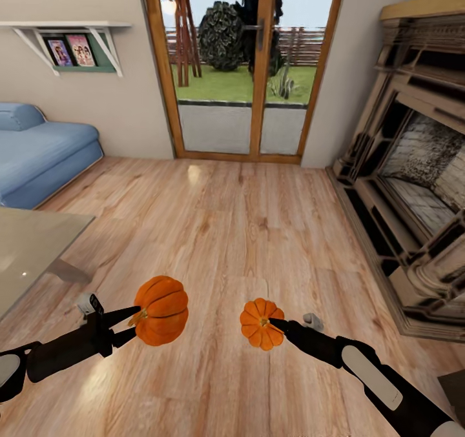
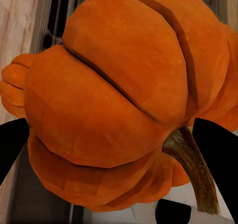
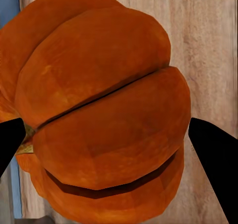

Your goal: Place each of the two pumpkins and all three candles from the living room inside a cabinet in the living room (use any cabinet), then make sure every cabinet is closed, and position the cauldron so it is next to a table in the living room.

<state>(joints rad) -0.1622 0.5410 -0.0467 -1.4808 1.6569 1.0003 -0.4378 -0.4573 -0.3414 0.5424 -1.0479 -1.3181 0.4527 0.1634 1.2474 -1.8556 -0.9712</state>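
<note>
My left claw [image 1: 132,324] and right claw [image 1: 274,324] each clamp one of the pumpkins [image 1: 161,310]; cabinet stowing, candles, cauldron all pending.

2 pumpkins [image 1: 161,310] [image 1: 261,323], 2 hands [image 1: 126,326] [image 1: 276,325], 1 sofa [image 1: 39,153].
</note>
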